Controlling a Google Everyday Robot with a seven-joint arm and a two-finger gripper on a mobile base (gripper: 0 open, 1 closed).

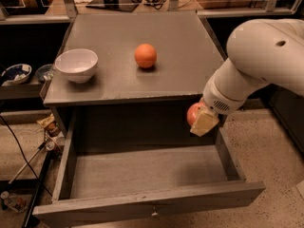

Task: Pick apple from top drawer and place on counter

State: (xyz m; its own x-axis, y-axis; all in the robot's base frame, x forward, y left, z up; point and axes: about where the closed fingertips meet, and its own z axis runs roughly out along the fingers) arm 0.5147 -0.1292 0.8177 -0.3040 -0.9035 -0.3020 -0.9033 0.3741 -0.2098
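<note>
nearest, the wide shallow grey wooden top drawer (pixel 142 175) stands pulled out, its plain matte floor bare, a small metal knob on the front panel. above its right rear corner my pincer (pixel 199 119) hangs at the end of my smooth white rounded arm (pixel 256 61), its pale tan fingers (pixel 205 123) closed on the small round red apple (pixel 194 113), which sits in the air just below the front edge of the bench (pixel 185 56), lifted clear of the drawer floor. farther back, the flat matte grey square bench top with worn pale edges carries a smooth white ceramic bowl (pixel 76 64) at its left and a smooth uniformly orange round fruit (pixel 145 55) near the middle, well apart.
</note>
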